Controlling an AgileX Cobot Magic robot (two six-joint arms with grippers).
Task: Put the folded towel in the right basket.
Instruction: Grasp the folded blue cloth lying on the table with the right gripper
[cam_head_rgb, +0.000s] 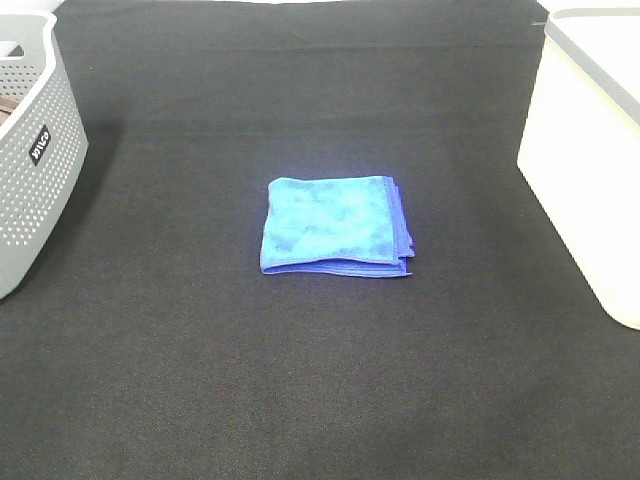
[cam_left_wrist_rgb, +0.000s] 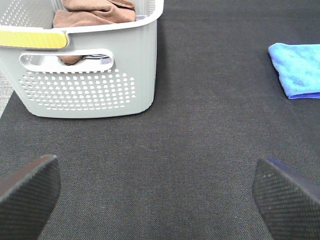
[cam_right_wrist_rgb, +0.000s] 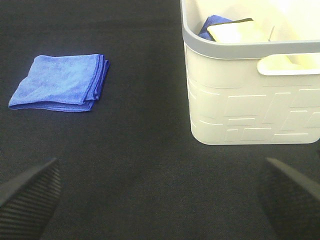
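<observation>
The folded towel (cam_head_rgb: 335, 226) is a small blue square with darker violet edges, lying flat on the black mat at the middle of the table. It also shows in the left wrist view (cam_left_wrist_rgb: 299, 69) and the right wrist view (cam_right_wrist_rgb: 60, 81). The right basket (cam_head_rgb: 590, 150) is a large cream-white bin with a grey rim at the right edge; the right wrist view (cam_right_wrist_rgb: 250, 100) shows it close by. My left gripper (cam_left_wrist_rgb: 155, 200) is open and empty above the mat. My right gripper (cam_right_wrist_rgb: 160, 200) is open and empty too. Neither gripper shows in the exterior view.
A grey perforated basket (cam_head_rgb: 30, 150) with a small black label stands at the left edge; the left wrist view (cam_left_wrist_rgb: 85, 80) shows brown cloth (cam_left_wrist_rgb: 95, 12) in it. The cream bin holds a blue cloth (cam_right_wrist_rgb: 212, 25) and a yellow one (cam_right_wrist_rgb: 235, 31).
</observation>
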